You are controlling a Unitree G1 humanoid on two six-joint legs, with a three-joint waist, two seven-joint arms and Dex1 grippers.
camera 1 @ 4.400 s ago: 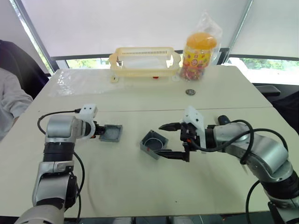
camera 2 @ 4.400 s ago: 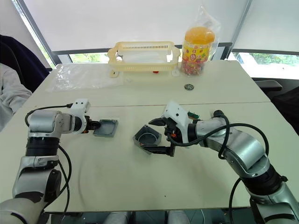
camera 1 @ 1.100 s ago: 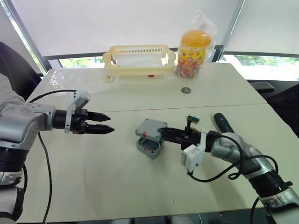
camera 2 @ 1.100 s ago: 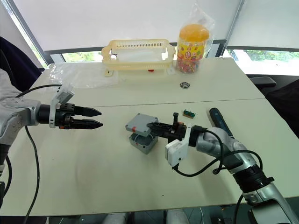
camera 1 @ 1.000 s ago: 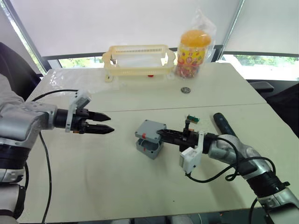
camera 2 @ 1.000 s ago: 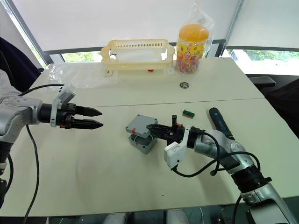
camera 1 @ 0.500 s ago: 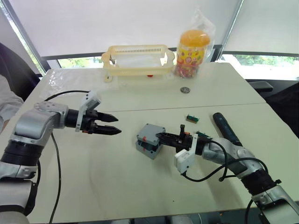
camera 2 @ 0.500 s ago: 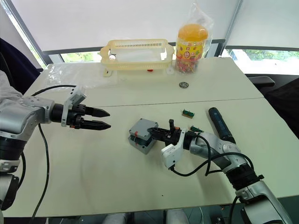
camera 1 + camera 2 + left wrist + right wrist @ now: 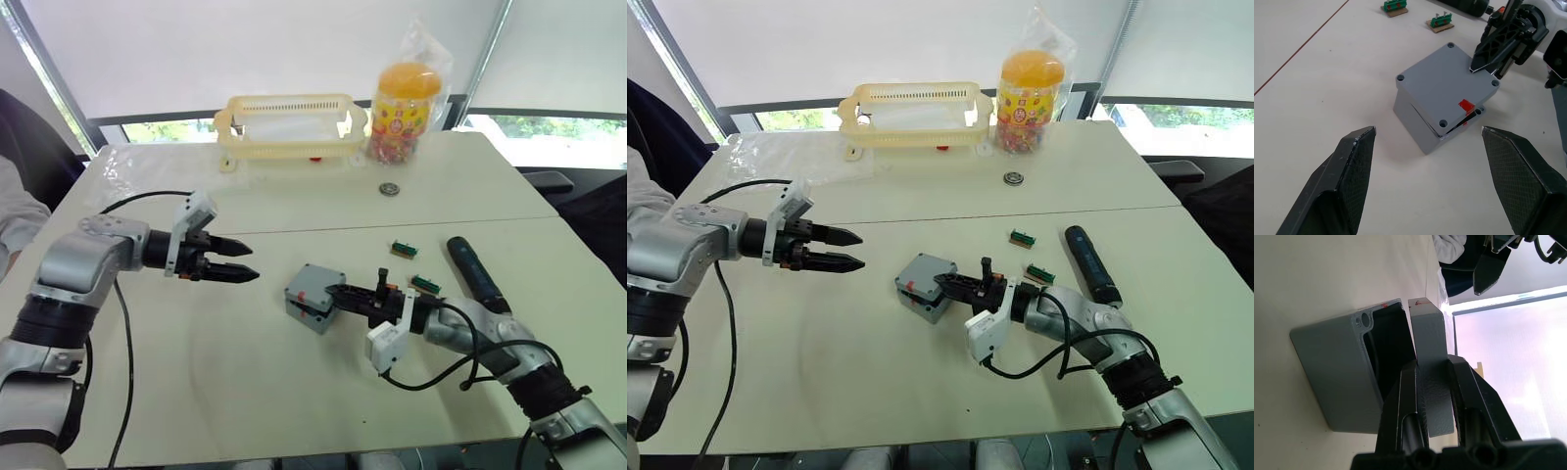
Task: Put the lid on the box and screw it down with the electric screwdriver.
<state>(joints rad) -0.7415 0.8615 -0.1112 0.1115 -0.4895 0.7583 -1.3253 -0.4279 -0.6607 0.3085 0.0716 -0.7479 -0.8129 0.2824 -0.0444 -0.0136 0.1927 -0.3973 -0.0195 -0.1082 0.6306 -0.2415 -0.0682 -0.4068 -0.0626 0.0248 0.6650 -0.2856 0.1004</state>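
Right pincer grips the lid by its edge, tilted & half-seated on the box mid-desk; best to level corners w/ holes before release; left pincer hovers wide open nearby.

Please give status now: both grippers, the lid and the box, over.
Right gripper shut on lid, lid tilted on box, not seated. Left gripper open, apart from box. Electric screwdriver lying untouched.

Grey lid (small red mark), grey box, black jaws.
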